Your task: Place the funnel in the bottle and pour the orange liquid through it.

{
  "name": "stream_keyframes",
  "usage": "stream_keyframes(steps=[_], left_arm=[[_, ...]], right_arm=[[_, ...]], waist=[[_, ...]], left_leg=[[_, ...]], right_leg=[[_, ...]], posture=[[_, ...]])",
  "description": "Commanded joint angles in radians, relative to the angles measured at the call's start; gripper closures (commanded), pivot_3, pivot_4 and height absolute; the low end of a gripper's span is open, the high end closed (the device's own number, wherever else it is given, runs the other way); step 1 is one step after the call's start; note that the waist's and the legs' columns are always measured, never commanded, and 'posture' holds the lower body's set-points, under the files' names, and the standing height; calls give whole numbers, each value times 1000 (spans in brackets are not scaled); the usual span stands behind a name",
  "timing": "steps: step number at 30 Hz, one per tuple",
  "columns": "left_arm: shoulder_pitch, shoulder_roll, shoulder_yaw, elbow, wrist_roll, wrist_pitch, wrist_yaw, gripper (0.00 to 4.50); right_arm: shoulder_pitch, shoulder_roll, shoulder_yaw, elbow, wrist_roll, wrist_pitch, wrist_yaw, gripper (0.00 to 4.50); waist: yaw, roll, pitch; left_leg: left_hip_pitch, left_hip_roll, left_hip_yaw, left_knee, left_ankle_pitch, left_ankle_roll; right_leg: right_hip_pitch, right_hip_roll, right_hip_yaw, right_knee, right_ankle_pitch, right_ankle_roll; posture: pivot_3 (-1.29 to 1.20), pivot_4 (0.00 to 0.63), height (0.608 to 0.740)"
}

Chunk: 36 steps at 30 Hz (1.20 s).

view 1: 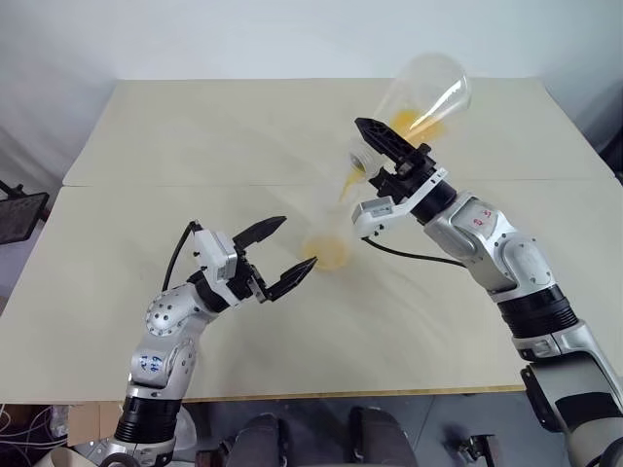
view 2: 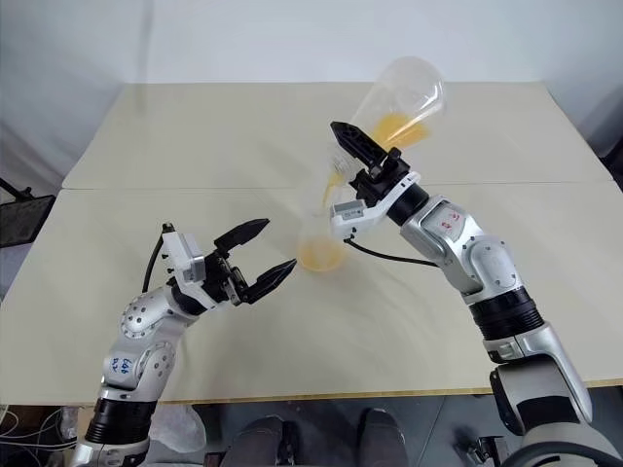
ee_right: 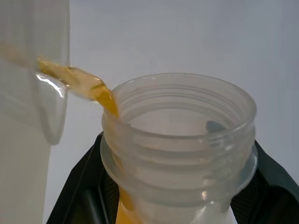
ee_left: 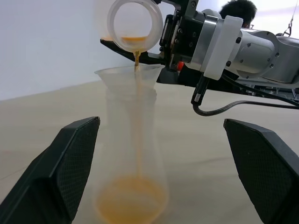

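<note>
The clear bottle (ee_left: 133, 154) stands upright on the table, with the small transparent funnel (ee_left: 127, 76) seated in its neck. My right gripper (view 1: 373, 148) is shut on the neck of a large clear flask (view 1: 421, 89), which is tilted mouth-down over the funnel. A thin stream of orange liquid (ee_left: 137, 116) runs from the flask's mouth through the funnel. More of it pools in the bottle's base (view 1: 329, 255) and some remains in the flask (view 2: 394, 126). My left gripper (view 1: 298, 241) stands open just left of the bottle, its fingers apart from the glass.
The pale table (view 1: 195, 126) has a seam across its middle, with its front edge close to me. A black object (view 1: 18, 216) sits beyond the table's left edge. A person's head (ee_left: 238, 9) shows behind my right arm.
</note>
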Motion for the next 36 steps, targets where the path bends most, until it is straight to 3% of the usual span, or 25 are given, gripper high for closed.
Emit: stream_keyframes(steps=[1, 36], left_arm=[[5, -12, 4, -52, -30, -12, -4, 0], [-4, -40, 4, -31, -13, -22, 18, 0]], right_arm=[[-36, 5, -11, -37, 2, -6, -28, 2028], [-75, -24, 1, 28, -89, -50, -113, 2028]], waist=[[0, 0, 0], [-1, 0, 0]], left_leg=[[0, 0, 0, 0, 0, 0], [0, 0, 0, 0, 0, 0]], right_leg=[[0, 0, 0, 0, 0, 0], [0, 0, 0, 0, 0, 0]], posture=[[0, 150, 740], [0, 150, 740]])
